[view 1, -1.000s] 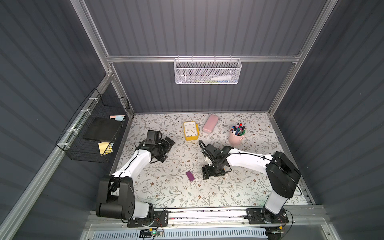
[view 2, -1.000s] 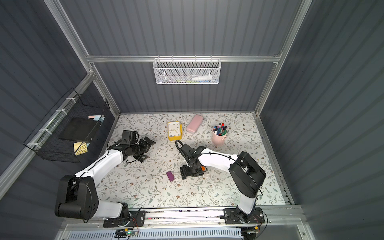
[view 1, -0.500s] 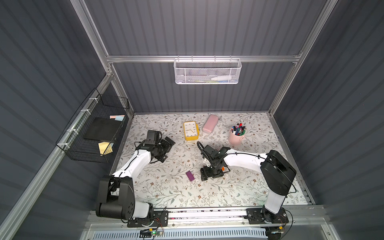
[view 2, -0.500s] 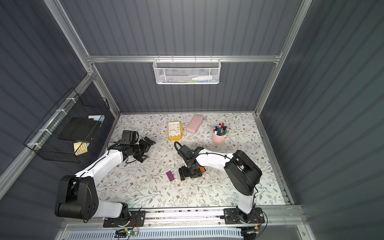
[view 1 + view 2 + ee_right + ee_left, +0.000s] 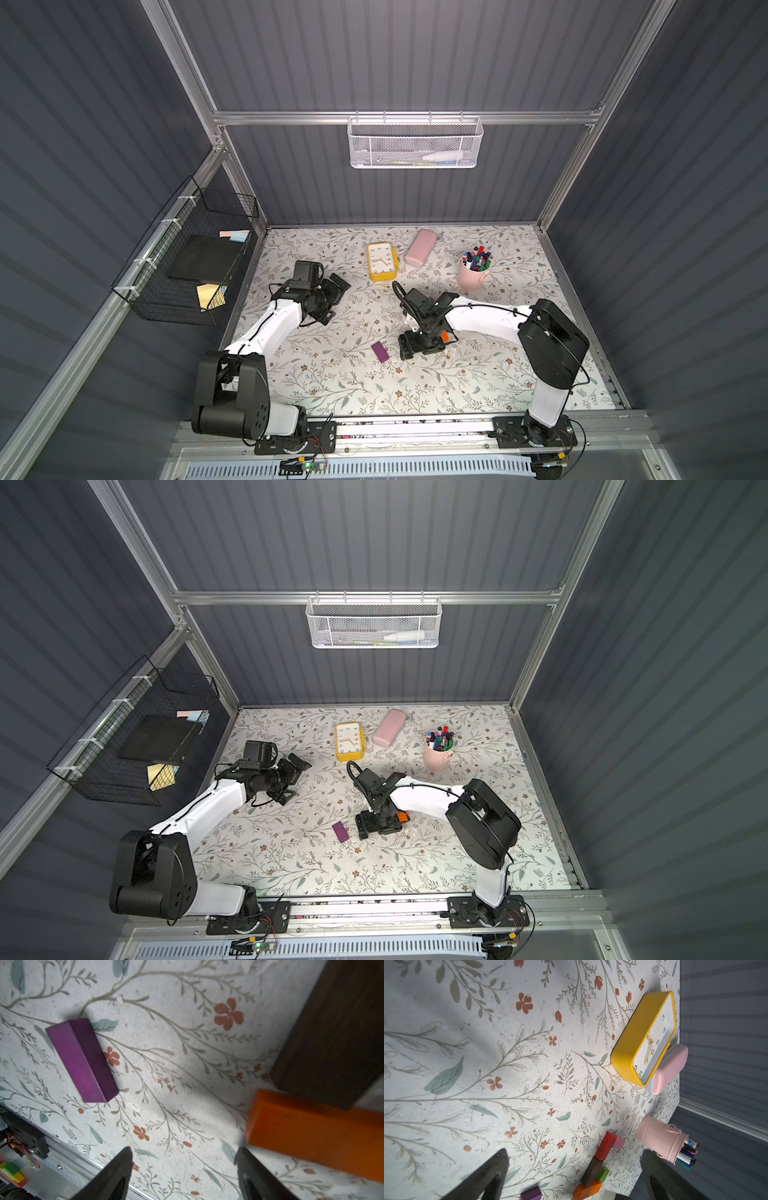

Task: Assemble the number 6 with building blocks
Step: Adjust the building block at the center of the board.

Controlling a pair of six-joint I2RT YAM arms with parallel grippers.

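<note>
The right fingers [image 5: 116,1174] hung spread wide and empty, low over the bench [image 5: 332,386] in front of the yellow clock [image 5: 381,261], beside the purple block [image 5: 83,1061], which lay loose and apart from the other blocks, farther from the clock than they were. The pink block [image 5: 619,1142], red block [image 5: 606,1145], brown block [image 5: 592,1169], green cube [image 5: 603,1173] and orange block [image 5: 588,1189] sat together as an unfinished 6 [image 5: 599,1156] in front of the clock, mostly hidden under the right arm [image 5: 486,320] in both top views. The left fingers [image 5: 488,1176], likewise parted and holding nothing, were left of the clock.
</note>
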